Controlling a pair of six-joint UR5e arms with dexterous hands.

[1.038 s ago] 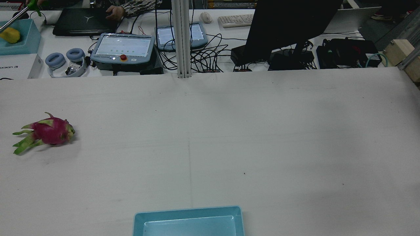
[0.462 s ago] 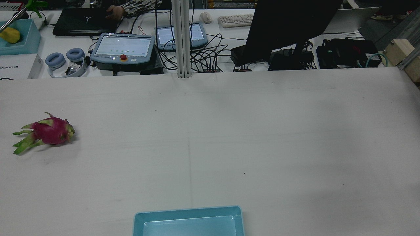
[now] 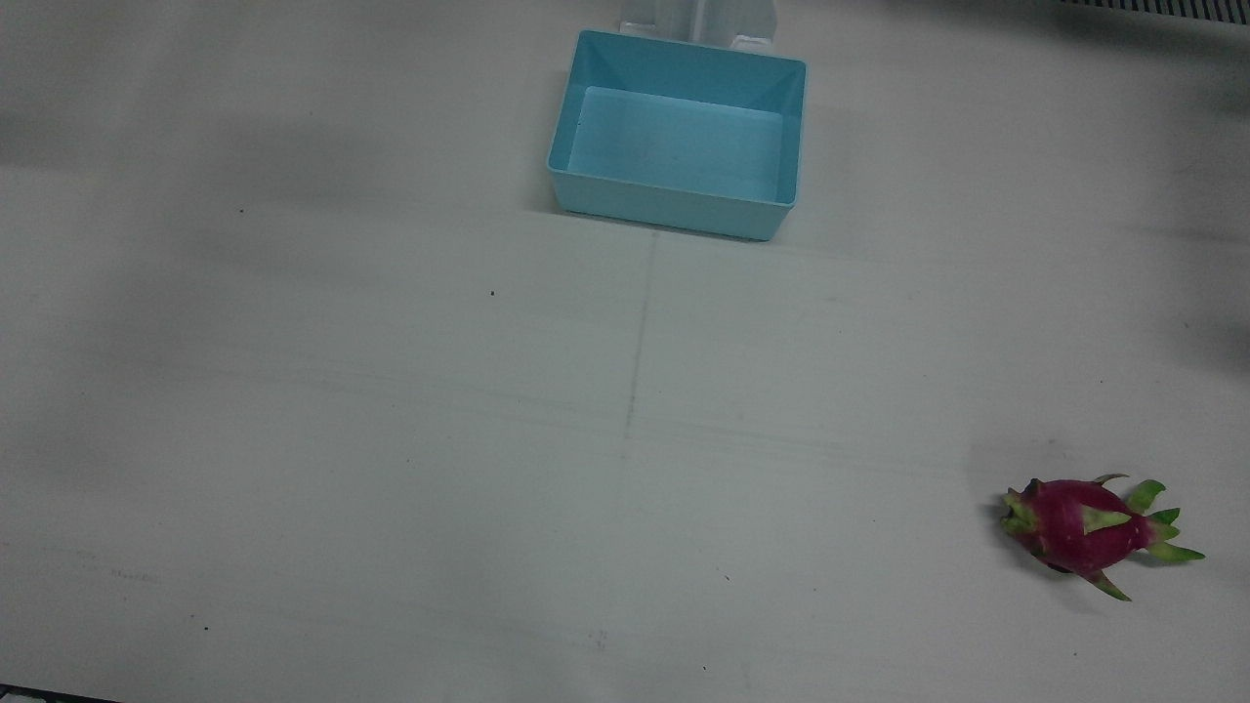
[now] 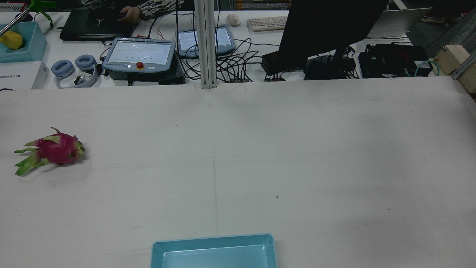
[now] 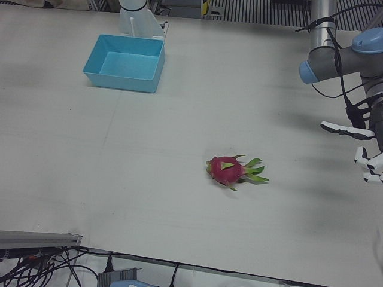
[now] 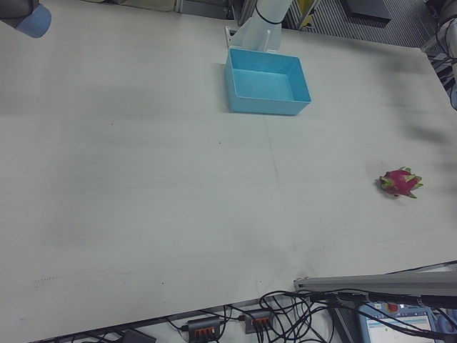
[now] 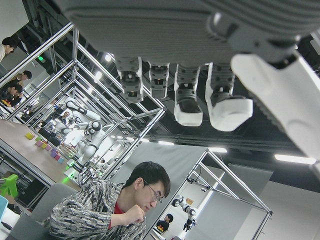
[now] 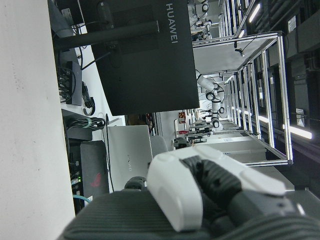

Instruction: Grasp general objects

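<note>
A pink dragon fruit (image 3: 1089,532) with green scales lies on its side on the white table, alone near the operators' edge on my left arm's half. It also shows in the rear view (image 4: 55,149), the left-front view (image 5: 230,169) and the right-front view (image 6: 400,182). My left hand (image 5: 368,149) hovers open and empty well to the side of the fruit, fingers (image 7: 190,95) spread. My right hand (image 8: 215,192) shows only in its own view, empty, away from the fruit.
An empty light blue bin (image 3: 669,205) stands at the robot's edge of the table, mid-width; it also shows in the rear view (image 4: 214,240). Beyond the far edge are a monitor (image 4: 327,29), tablets and cables. The right arm's elbow (image 6: 28,18) is at the table's corner.
Nothing on the table has moved. Only a person's hand behind the table shifts a little.
</note>
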